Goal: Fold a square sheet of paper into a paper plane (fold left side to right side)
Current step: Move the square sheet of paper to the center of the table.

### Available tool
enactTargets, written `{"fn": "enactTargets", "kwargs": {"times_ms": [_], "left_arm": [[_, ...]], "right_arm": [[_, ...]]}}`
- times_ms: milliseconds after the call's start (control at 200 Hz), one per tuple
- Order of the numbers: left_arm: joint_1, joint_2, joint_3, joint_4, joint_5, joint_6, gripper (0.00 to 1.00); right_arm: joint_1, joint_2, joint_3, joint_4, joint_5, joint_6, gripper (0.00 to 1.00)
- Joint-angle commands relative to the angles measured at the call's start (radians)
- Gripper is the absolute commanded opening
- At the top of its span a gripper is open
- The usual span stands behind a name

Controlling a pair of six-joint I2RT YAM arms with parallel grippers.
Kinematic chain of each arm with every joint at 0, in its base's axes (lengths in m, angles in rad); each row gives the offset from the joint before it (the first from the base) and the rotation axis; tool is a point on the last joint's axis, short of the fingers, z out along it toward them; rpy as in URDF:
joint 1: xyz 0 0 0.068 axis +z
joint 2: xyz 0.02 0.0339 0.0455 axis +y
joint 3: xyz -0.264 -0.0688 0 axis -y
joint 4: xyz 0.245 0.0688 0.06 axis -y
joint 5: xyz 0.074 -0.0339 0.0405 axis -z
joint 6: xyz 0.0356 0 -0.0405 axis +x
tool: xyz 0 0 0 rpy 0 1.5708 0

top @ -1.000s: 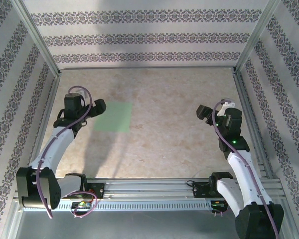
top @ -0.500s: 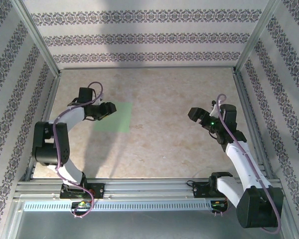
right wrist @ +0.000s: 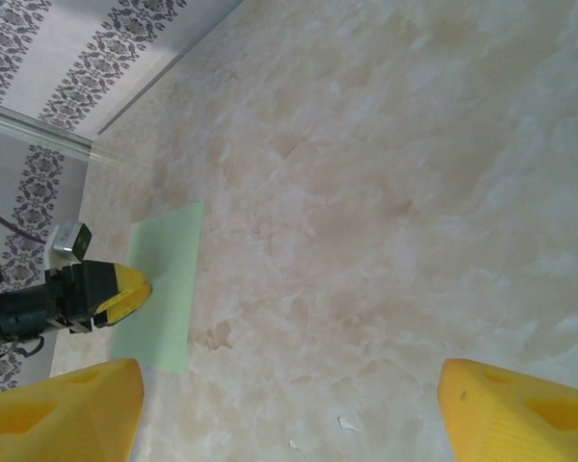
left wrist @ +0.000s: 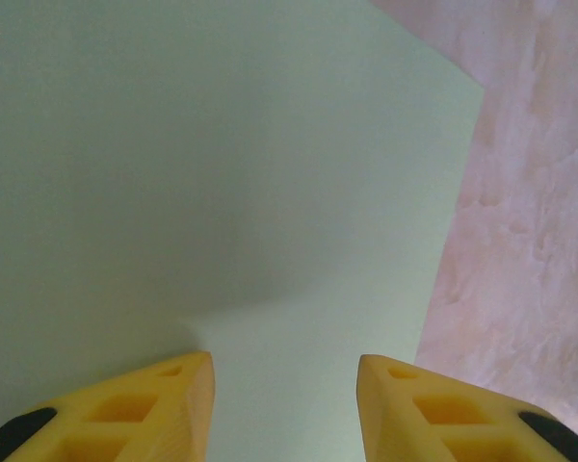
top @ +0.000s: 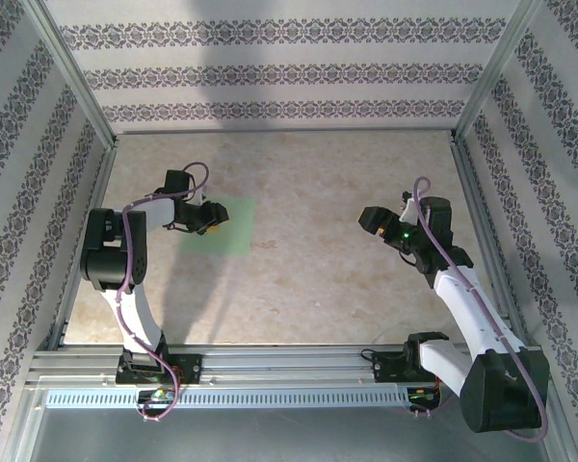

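Jaws are held parted on the left end effector [left wrist: 284, 371], over the square sheet of paper [left wrist: 222, 173], and the right end effector [right wrist: 289, 375].

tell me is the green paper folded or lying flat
Spread flat, not folded. From above the square sheet of paper lies as a square on the table; the left wrist view shows one smooth layer, no crease.

Top overhead; left wrist close, right far; paper [top: 236, 237] shared.
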Motion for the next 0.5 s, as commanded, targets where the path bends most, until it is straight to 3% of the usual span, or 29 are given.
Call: {"fn": "enactTargets", "kwargs": {"times_ms": [0, 315, 495], "left_arm": [[-0.020, 0.007, -0.024, 0.030, -0.003, -0.028, 0.44], [-0.070, -0.066, -0.203, 0.176, -0.049, -0.199, 0.38], [-0.158, -0.113, -0.258, 0.222, -0.075, -0.283, 0.38]], "right_arm": [[0.011, 0.010, 0.033, 0.009, 0.013, 0.006, 0.79], [0.018, 0.016, 0.050, -0.039, 0.059, 0.006, 0.76], [0.019, 0.020, 0.047, -0.066, 0.105, 0.016, 0.73]]}}
